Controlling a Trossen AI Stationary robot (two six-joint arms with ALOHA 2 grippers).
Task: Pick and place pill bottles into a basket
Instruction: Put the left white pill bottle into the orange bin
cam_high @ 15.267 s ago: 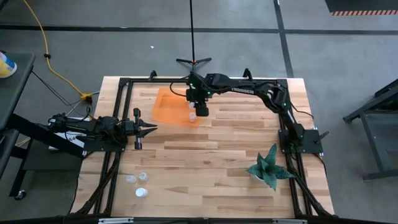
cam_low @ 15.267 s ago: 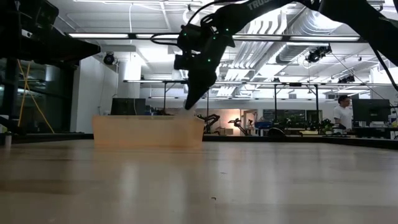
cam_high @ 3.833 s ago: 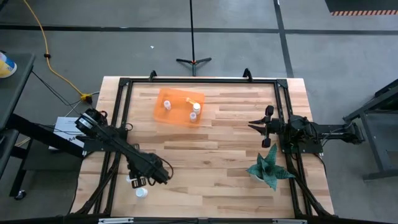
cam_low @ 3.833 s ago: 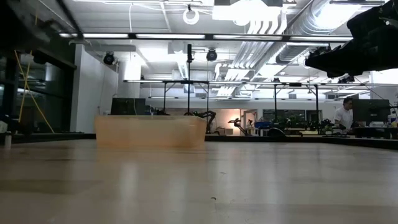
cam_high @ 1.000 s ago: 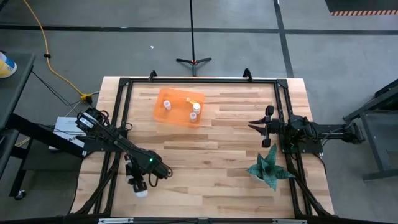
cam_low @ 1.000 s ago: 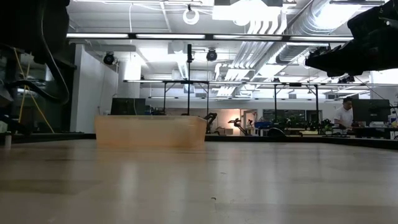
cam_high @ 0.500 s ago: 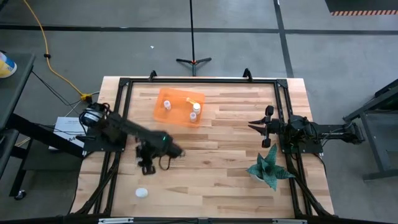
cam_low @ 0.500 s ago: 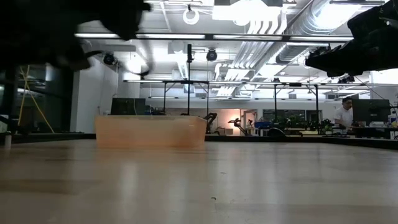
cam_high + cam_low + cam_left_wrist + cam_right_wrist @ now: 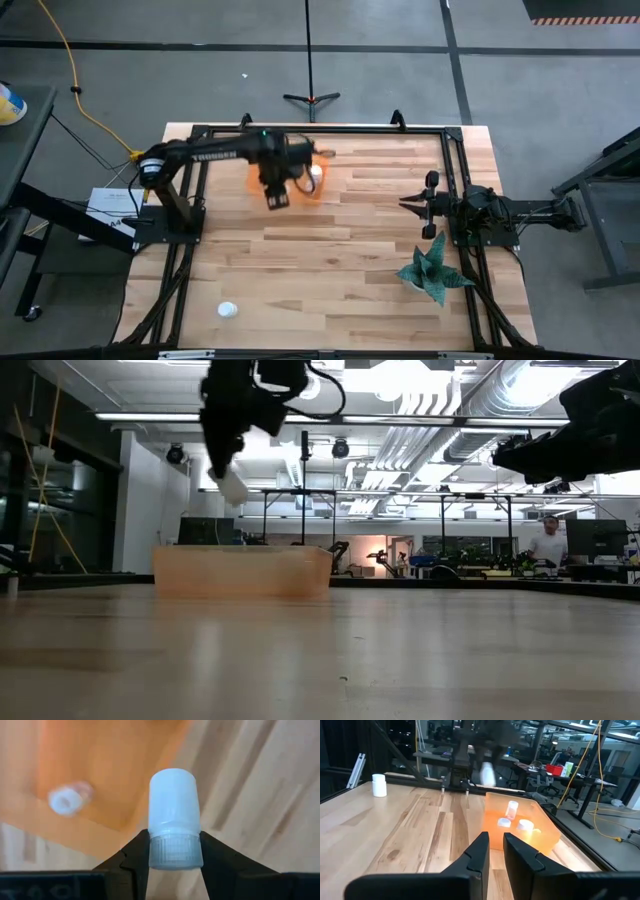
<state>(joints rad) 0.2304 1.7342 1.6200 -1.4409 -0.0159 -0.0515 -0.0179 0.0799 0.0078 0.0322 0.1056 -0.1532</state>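
My left gripper hangs high over the near edge of the basket, a shallow orange tray at the table's far middle, and is shut on a whitish pill bottle. The low view shows the bottle well above the basket. Inside the basket are three bottles, one of them upright and one below the held bottle. Another bottle stands on the table at the near left. My right gripper waits at the right edge, pointing level, its fingers a narrow gap apart with nothing between them. My left gripper pinches the bottle's ribbed white cap between its two fingers, one on each side. The fingers come from above, pointing down. The bottle hangs below them, body downward and roughly upright, lifted clear above the basket's near rim.
A spiky green plant stands at the near right, close to my right arm. Black frame rails run along the table's sides. Bare wood lies between the basket and the near edge.
My left gripper has risen from the table's near left corner with one bottle, swung toward the far edge and rightward, and now hangs over the basket's near edge. That bottle is lifted clear; the other bottle at the near left has stayed in place.
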